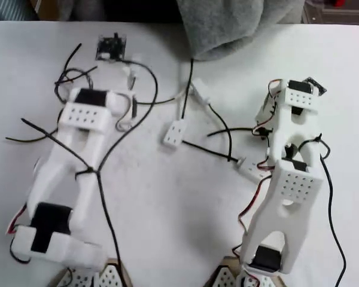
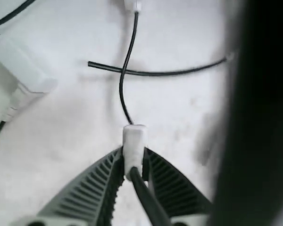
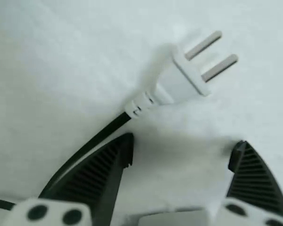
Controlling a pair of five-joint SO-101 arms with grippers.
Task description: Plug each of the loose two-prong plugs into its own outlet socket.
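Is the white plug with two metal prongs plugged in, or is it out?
Out. The plug lies loose on the white table, and both prongs are bare, with no socket around them.

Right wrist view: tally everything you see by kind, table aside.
Two-prong plug: 1
Black cable: 2
End effector: 1
Socket: 1
Total: 5

White table [image 1: 167, 197] under plug [image 3: 188, 77], socket [image 1: 175, 133], black cords [image 1: 206, 149]
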